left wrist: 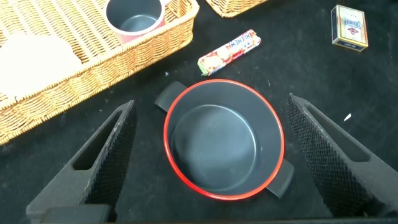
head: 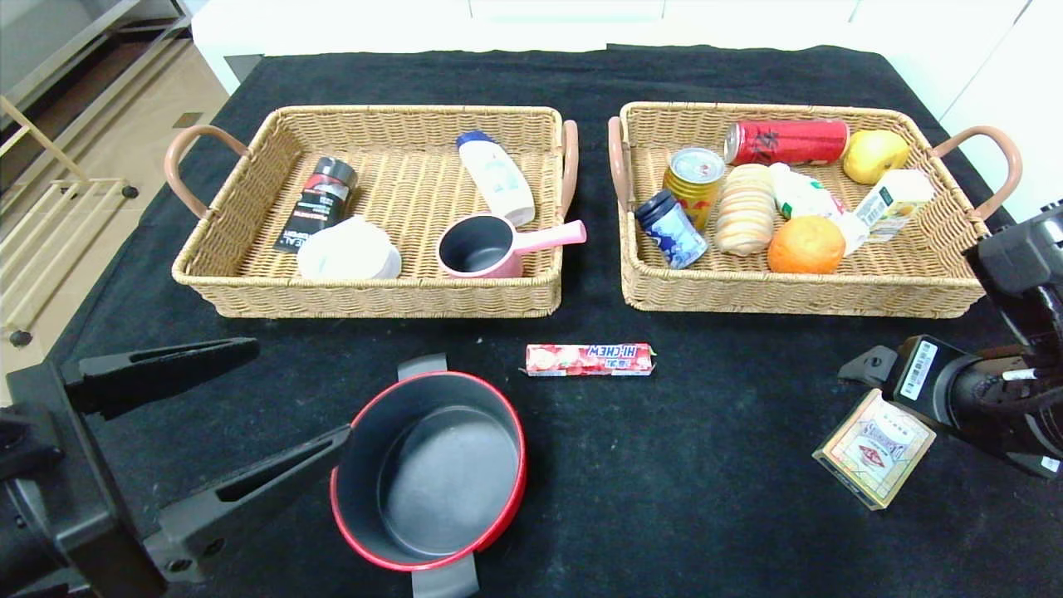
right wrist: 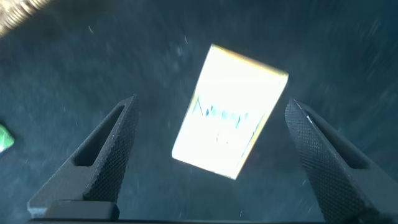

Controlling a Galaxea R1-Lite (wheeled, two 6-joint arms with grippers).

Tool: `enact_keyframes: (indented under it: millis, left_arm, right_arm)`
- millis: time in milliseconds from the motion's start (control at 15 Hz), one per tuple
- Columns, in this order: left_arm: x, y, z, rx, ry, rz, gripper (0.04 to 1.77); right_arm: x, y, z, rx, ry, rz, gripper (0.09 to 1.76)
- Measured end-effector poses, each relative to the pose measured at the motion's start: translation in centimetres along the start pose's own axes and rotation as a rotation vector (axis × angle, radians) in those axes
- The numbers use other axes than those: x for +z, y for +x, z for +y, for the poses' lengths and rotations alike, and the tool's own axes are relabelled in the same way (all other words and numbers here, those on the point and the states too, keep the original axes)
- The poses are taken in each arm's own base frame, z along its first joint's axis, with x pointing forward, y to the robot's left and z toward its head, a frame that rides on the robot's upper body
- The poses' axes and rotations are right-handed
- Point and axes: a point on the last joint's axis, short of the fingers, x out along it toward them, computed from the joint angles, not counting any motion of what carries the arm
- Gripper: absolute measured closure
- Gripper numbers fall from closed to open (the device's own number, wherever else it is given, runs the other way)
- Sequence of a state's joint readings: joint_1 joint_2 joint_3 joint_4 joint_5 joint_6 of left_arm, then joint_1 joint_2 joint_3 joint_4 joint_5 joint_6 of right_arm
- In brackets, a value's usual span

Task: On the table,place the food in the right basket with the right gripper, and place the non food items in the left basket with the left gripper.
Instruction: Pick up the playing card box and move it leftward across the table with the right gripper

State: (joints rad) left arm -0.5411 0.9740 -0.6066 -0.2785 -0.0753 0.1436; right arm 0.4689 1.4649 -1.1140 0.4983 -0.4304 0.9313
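I see my left gripper (left wrist: pixel 208 155) spread wide around the red-rimmed pot (head: pixel 428 470), not touching it, just in front of the Hi-Chew candy stick (head: pixel 589 360), while my right gripper (right wrist: pixel 211 155) hangs open over the small card box (head: pixel 874 448) right of that pot.

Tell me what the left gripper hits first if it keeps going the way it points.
Probably the pot: the open left gripper straddles it in its wrist view, though height above it is unclear.
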Motion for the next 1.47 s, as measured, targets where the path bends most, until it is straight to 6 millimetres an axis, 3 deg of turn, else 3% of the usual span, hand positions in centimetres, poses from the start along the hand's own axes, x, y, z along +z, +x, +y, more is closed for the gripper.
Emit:
enact_keyframes:
  millis: [533, 1467]
  left_arm:
    - [-0.2, 0.1, -0.1, -0.011, 0.0, 0.011, 0.09]
    - [-0.3, 0.2, -0.2, -0.012, 0.0, 0.014, 0.09]
  right_arm:
    - [-0.5, 1.2, -1.7, -0.004, 0.118, 0.125, 0.15]
    - [-0.3, 4.0, -1.4, -0.001, 0.159, 0.16, 0.14]
